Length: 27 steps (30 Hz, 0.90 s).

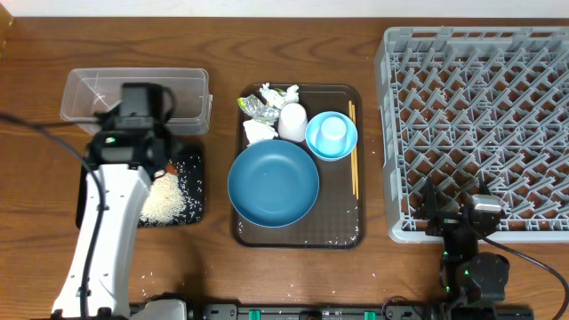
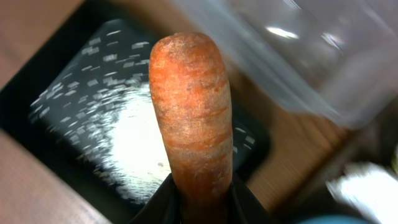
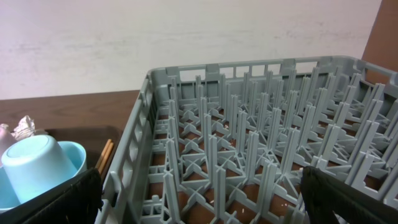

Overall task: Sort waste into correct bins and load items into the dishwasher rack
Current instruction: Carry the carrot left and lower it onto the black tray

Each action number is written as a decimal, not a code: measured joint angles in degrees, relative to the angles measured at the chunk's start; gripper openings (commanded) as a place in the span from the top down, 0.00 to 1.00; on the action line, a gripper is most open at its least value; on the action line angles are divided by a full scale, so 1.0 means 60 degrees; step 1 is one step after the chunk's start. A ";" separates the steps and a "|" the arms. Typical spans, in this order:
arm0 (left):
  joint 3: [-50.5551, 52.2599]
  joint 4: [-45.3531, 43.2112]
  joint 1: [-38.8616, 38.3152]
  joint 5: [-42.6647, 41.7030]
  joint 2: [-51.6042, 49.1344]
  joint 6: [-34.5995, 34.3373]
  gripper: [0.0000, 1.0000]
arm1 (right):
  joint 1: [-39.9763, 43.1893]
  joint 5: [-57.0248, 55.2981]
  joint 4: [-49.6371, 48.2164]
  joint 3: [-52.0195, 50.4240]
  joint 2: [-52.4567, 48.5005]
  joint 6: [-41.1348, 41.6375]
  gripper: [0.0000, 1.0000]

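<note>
An orange carrot piece stands up between the fingers of my left gripper, which is shut on its lower end. From overhead the left gripper holds the carrot piece over the back edge of the black tray, which has white rice piled in it. The clear tub lies just behind. My right gripper stands open over the near-left corner of the grey dishwasher rack, with nothing between its fingers.
A dark-brown serving tray holds a dark-blue dish, a light-blue bowl with a cup in it, a white cup, tissues, a wrapper and chopsticks. Loose rice grains lie near the table's front-left edge.
</note>
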<state>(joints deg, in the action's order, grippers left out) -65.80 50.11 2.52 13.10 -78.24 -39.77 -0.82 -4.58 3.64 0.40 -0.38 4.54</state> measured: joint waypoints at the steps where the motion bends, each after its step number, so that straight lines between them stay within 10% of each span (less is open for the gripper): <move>1: 0.0109 0.0000 0.0193 0.0000 -0.0018 -0.0211 0.80 | 0.0000 0.0000 0.0000 0.0000 0.0000 0.0000 0.01; 9: 0.1501 -0.0335 0.1118 -0.0313 -0.0426 -0.2124 0.73 | 0.0000 0.0000 0.0000 0.0000 0.0000 0.0000 0.01; 27: 0.2463 -0.1949 0.1126 -0.0437 -0.0528 -0.2634 0.57 | 0.0000 0.0000 0.0000 0.0000 -0.0004 0.0000 0.01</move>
<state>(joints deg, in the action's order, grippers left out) -51.03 38.41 9.28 10.48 -81.41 -55.57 -0.82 -4.58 3.64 0.40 -0.40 4.54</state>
